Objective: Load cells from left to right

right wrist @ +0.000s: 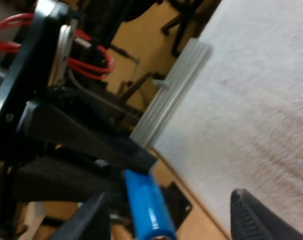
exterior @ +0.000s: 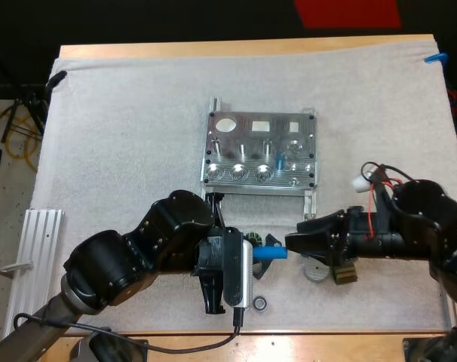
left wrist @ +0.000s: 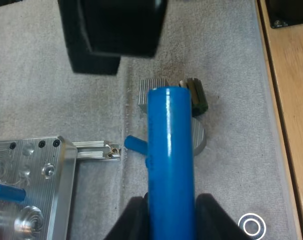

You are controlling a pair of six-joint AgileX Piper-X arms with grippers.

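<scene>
Left pincer [left wrist: 170,216] clamped on blue cylinder [exterior: 270,254], held level over the mat [exterior: 123,136] close to the near edge of the surface [exterior: 213,49], midway along. Right pincer [exterior: 294,243] wide, fingers apart either side of the cylinder's free end. Metal fixture [exterior: 260,149] mid-surface, second blue cylinder [exterior: 278,159] standing in it. Small ring [exterior: 260,303] on the mat by the near edge.
</scene>
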